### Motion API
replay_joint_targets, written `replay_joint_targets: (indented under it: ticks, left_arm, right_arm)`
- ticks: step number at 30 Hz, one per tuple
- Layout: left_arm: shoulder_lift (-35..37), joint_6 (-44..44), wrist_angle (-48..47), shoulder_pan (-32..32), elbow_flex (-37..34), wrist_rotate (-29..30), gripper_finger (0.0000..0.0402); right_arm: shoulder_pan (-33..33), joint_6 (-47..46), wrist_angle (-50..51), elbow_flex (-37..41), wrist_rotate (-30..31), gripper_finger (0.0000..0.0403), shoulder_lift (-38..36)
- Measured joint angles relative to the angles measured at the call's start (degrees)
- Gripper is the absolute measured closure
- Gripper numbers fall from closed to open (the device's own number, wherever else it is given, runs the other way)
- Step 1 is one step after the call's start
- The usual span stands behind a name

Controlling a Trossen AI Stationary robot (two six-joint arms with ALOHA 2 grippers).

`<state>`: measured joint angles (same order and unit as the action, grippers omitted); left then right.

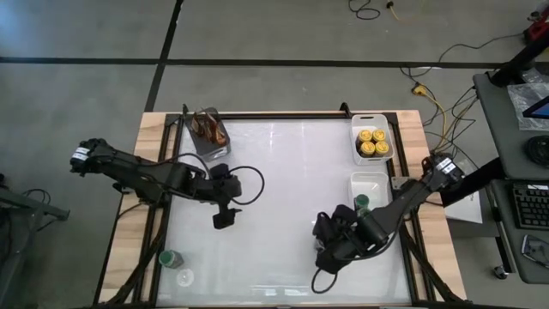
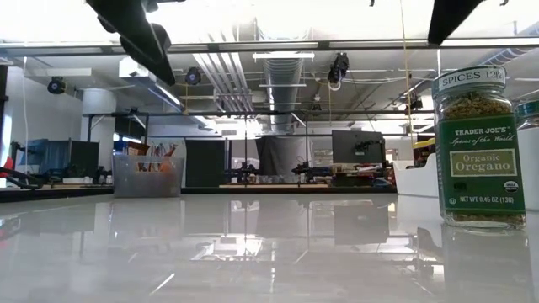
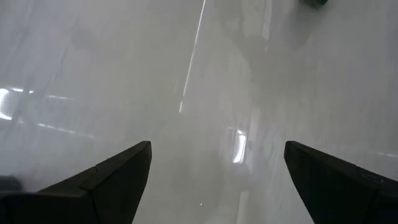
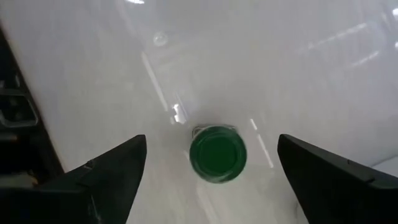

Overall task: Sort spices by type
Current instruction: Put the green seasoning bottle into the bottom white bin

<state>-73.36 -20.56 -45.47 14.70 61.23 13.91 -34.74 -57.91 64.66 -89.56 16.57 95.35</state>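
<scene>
Green-lidded and upright on the table, the jar point(image 4: 217, 154) sits centred just ahead of my right gripper point(image 4: 211, 180), jaws spread wide either side and empty, so that arm is nearer than the left gripper point(image 1: 223, 219), also wide.

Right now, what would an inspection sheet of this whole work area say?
Surface: white glossy table on a wooden frame.
Job's things: four yellow-lid jars in the far tray; one green-lid jar by the near tray; another green-lid jar near the table's left front corner; the low view shows an oregano jar.
Clutter: grey cup of brown sticks at the far left.
Grippers: left gripper open, empty, above bare table; right gripper open, above a green-lid jar, not touching.
Cables: yellow and black cables on the floor beyond the table.
Surroundings: desk with keyboard on the right.
</scene>
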Motion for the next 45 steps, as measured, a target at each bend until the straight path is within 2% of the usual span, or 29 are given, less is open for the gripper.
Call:
replay_joint_targets:
  ticks: [8,30,35,43,45]
  left_arm:
    - [-0.8,-0.1,3.8,0.0,0.0,0.1,0.0051]
    - [-0.8,2.1,3.0,-0.2,0.0,1.6,0.0051]
    - [-0.8,2.3,3.0,-0.2,0.0,1.6,0.0051]
    - [-0.8,2.1,3.8,-0.2,0.0,1.6,0.0051]
    - [-0.8,2.1,4.6,-0.2,0.0,1.8,0.0051]
  right_arm:
    - [0.0,-1.6,-1.3,4.5,0.0,0.0039,0.4]
    - [1.9,-2.6,-10.3,13.9,-4.6,0.0041,0.4]
    - [2.4,-0.8,-10.8,14.2,-4.6,0.0082,0.4]
    - [2.8,1.9,-10.8,14.1,-6.1,0.0205,0.4]
    - [2.8,2.5,-10.1,13.4,-6.1,0.0206,0.2]
